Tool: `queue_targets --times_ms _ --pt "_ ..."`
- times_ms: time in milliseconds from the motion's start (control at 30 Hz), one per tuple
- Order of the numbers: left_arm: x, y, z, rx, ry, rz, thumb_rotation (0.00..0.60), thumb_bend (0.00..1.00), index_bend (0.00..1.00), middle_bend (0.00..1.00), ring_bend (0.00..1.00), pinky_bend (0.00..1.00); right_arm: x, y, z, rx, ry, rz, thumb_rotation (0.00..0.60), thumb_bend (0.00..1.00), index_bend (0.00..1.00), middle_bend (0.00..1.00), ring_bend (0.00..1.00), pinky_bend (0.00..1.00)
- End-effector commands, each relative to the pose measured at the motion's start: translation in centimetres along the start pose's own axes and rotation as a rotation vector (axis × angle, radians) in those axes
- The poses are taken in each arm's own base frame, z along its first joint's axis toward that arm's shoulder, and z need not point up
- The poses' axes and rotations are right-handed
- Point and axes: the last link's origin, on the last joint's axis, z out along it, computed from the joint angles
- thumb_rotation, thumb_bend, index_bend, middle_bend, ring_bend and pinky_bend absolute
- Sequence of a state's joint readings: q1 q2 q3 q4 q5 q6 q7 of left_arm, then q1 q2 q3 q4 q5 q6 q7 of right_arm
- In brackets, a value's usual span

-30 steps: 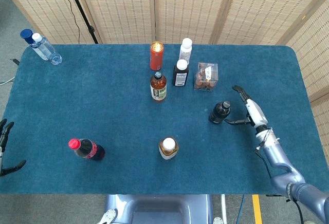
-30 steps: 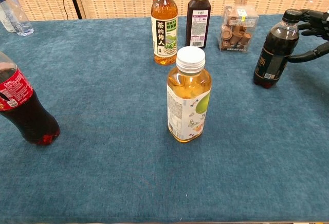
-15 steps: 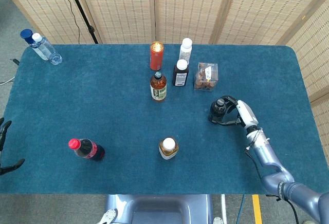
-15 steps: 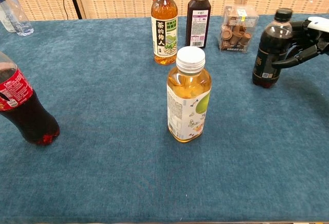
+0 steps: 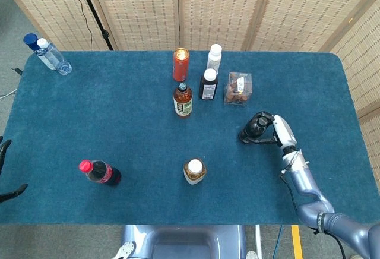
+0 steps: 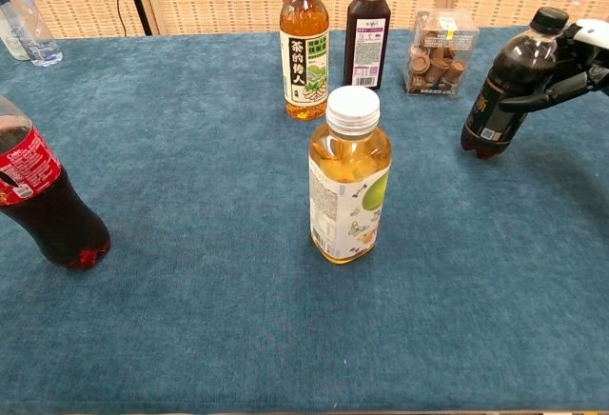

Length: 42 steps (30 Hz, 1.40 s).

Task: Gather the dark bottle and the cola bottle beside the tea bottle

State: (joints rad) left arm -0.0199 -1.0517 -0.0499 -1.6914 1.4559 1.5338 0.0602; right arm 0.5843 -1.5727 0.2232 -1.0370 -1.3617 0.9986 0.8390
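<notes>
The dark bottle (image 5: 252, 129) (image 6: 499, 92) with a black cap stands tilted at the right of the table, its cap leaning toward my right hand (image 5: 276, 130) (image 6: 574, 61), which grips it around the upper body. At the front left is the cola bottle (image 5: 100, 172) (image 6: 43, 196) with a red cap, untouched. The white-capped tea bottle (image 5: 194, 171) (image 6: 349, 182) stands at the front centre. My left hand (image 5: 4, 149) hangs off the table's left edge, fingers apart and holding nothing.
A brown tea bottle with a Chinese label (image 5: 183, 100), a dark juice bottle (image 5: 208, 85), a red can (image 5: 180, 64), a white bottle (image 5: 214, 56) and a clear snack box (image 5: 238, 88) cluster at the back centre. Water bottles (image 5: 50, 55) stand at the back left.
My right hand moved left from beside the dark bottle and wrapped its fingers around it. The bottle now leans instead of standing upright. The left hand barely moved.
</notes>
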Motion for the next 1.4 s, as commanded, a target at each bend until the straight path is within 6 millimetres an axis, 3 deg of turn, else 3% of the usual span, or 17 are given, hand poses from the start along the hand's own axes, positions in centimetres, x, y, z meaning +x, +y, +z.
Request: queue_targets --times_ms 33,133,267,433,733,1400 --pt "0.0 0.0 0.0 -0.001 0.0 -0.002 0.6 0.04 0.0 0.0 0.0 0.0 1.0 -0.6 -1.2 0.038 0.002 0.0 0.6 0.59 0.58 0.6 0.6 0.5" --pt "0.1 0.0 0.0 -0.004 0.0 -0.005 0.6 0.04 0.0 0.0 0.0 0.0 1.8 -1.0 -2.4 0.068 -0.006 -0.018 0.6 0.59 0.58 0.6 0.6 0.5" --pt "0.2 0.0 -0.2 -0.018 -0.004 -0.016 0.6 0.04 0.0 0.0 0.0 0.0 3.2 -1.8 -5.5 0.107 -0.043 -0.024 0.6 0.6 0.59 0.6 0.6 0.5" --pt "0.7 0.1 -0.8 -0.051 -0.006 -0.038 0.6 0.04 0.0 0.0 0.0 0.0 3.3 -2.1 -7.8 0.131 -0.063 -0.097 0.6 0.6 0.59 0.6 0.6 0.5" --pt "1.6 -0.6 -1.4 -0.083 0.002 -0.082 0.6 0.04 0.0 0.0 0.0 0.0 0.5 -3.0 -9.1 0.165 -0.125 -0.148 0.6 0.61 0.59 0.6 0.6 0.5" --pt "1.8 -0.9 -1.1 -0.094 -0.014 -0.092 0.6 0.04 0.0 0.0 0.0 0.0 -6.8 -5.6 -8.7 0.258 -0.245 -0.208 0.6 0.61 0.59 0.61 0.6 0.5"
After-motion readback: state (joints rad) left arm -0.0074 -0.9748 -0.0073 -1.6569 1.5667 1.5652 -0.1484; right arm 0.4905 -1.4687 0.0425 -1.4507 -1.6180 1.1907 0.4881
